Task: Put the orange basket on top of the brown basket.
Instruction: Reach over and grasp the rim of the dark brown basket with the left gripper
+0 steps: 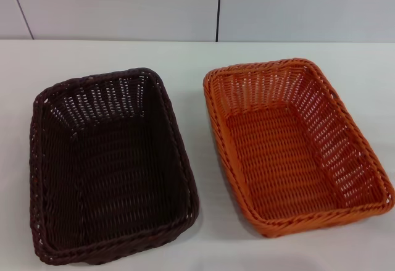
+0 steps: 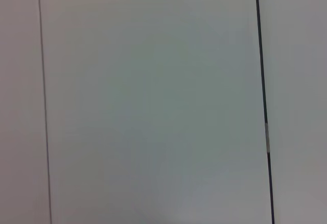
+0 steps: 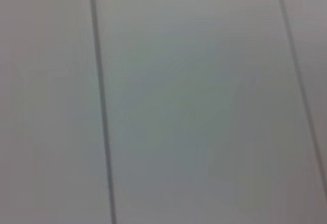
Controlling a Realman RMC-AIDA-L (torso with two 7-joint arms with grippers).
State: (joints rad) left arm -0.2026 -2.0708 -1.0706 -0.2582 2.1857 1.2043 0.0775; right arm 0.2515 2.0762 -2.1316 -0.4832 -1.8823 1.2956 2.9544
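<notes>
Nearest the front edge of the table (image 1: 185, 55), the brown basket (image 1: 108, 166) sits upright toward the left side, its empty, open mouth ready to take another. Just beside it, apart, the orange basket (image 1: 296, 144) lies rightward, untouched. Neither claw shows, so I cannot tell their state.

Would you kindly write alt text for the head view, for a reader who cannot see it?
Two empty woven baskets sit apart on a white table: the brown basket on the robot's left, the orange basket on its right. Neither gripper is in view; a pale panelled wall runs behind.
</notes>
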